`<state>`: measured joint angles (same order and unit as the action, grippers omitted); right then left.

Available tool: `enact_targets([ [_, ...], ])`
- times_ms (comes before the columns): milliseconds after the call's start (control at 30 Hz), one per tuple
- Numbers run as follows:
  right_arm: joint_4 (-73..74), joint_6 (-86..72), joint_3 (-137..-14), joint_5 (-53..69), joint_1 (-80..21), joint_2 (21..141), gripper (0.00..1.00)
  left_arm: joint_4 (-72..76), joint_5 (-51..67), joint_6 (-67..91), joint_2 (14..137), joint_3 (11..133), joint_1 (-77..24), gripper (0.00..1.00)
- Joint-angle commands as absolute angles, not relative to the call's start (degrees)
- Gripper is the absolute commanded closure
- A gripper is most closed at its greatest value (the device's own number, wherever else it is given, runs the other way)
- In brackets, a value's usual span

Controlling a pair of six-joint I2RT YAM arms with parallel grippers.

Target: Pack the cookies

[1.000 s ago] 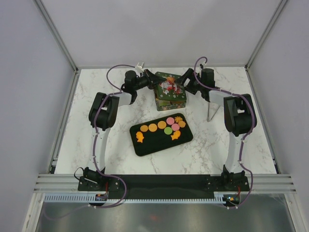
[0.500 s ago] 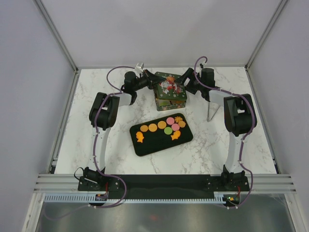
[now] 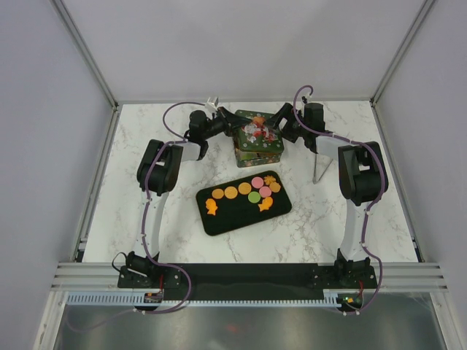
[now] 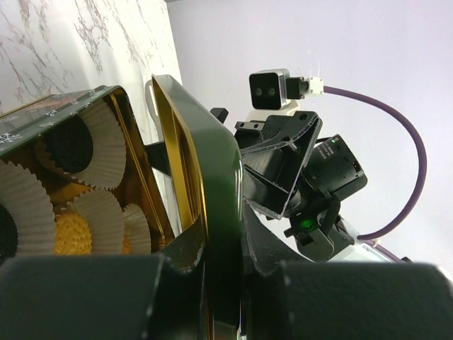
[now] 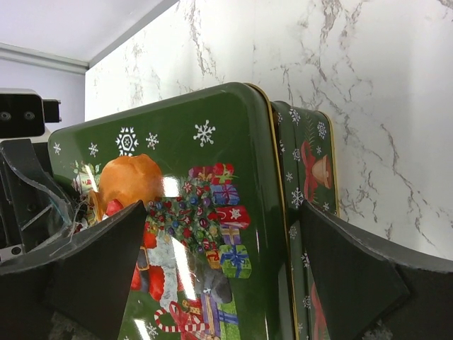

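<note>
A green Christmas tin point(image 3: 259, 151) stands at the back middle of the table. Its picture lid point(image 3: 255, 130) is tilted up off the box. My left gripper point(image 3: 235, 124) is shut on the lid's left rim point(image 4: 212, 177); the left wrist view shows the open tin point(image 4: 42, 120) below, with pale cup liners point(image 4: 106, 152) holding a dark cookie point(image 4: 67, 149) and a yellow one point(image 4: 73, 234). My right gripper point(image 3: 275, 127) is open, its fingers spread over the lid point(image 5: 177, 142) near its right side. More cookies point(image 3: 244, 189), orange, pink and green, lie on a black tray point(image 3: 233, 219).
A thin grey stick point(image 3: 317, 169) stands right of the tin, close to the right arm. The tin's side wall point(image 5: 311, 163) shows under the lid. The right arm's wrist camera point(image 4: 269, 88) sits just beyond the lid. Enclosure walls ring the marble table point(image 3: 131, 182).
My left gripper has barely moved with the lid rim in it, and the lid is tipped a little more. The right arm has barely moved.
</note>
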<state>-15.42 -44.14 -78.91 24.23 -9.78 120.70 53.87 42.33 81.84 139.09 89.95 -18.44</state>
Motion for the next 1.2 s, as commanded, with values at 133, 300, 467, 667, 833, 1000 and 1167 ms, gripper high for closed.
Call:
enact_targets([
  [133, -14.5, -42.8, -80.16, 26.37, -10.28, 120.85, 0.02, 58.1, 41.75, 84.02, 139.22, 91.23, -19.6, 0.88],
  [300, -14.5, -42.98, -80.33, 26.72, -10.28, 122.16, 0.02, 58.01, 41.4, 84.02, 139.74, 91.05, -19.69, 0.88],
  [467, -14.85, -43.15, -80.33, 27.25, -10.28, 123.31, 0.02, 57.83, 41.31, 84.02, 140.45, 90.97, -19.77, 0.88],
  [667, -14.77, -42.98, -79.98, 26.9, -10.28, 123.57, 0.03, 57.39, 40.87, 84.02, 141.15, 91.41, -19.34, 0.88],
  [833, -14.24, -42.36, -80.42, 26.81, -10.28, 123.31, 0.02, 57.66, 40.78, 84.46, 141.33, 91.85, -18.9, 0.88],
  [1000, -13.27, -42.01, -80.86, 26.54, -10.28, 123.22, 0.04, 58.44, 40.69, 85.16, 141.24, 91.41, -18.37, 0.88],
  [1167, -13.27, -42.45, -81.21, 27.25, -10.28, 123.75, 0.11, 58.97, 40.87, 85.34, 141.33, 91.14, -18.11, 0.87],
])
